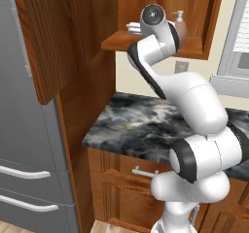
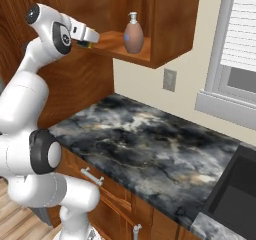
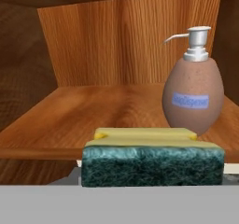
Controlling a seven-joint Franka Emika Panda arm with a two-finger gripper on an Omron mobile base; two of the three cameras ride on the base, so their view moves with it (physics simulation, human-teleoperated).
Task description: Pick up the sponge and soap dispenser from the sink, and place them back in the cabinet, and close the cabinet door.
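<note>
Claw (image 2: 92, 38) grips the sponge (image 3: 153, 164), a yellow pad with a dark green scrub face, at the front edge of the cabinet (image 2: 170, 19) shelf (image 3: 93, 111). Soap bottle (image 3: 193, 96) stands upright on that shelf, just beyond the sponge. Cabinet door (image 1: 44, 38) hangs open above the marbled tabletop (image 2: 150, 139).

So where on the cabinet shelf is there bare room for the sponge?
Bare shelf lies left of the soap dispenser, back to the rear panel and side wall. The right end is crowded by the bottle. The sponge sits at the front edge in the tool.
</note>
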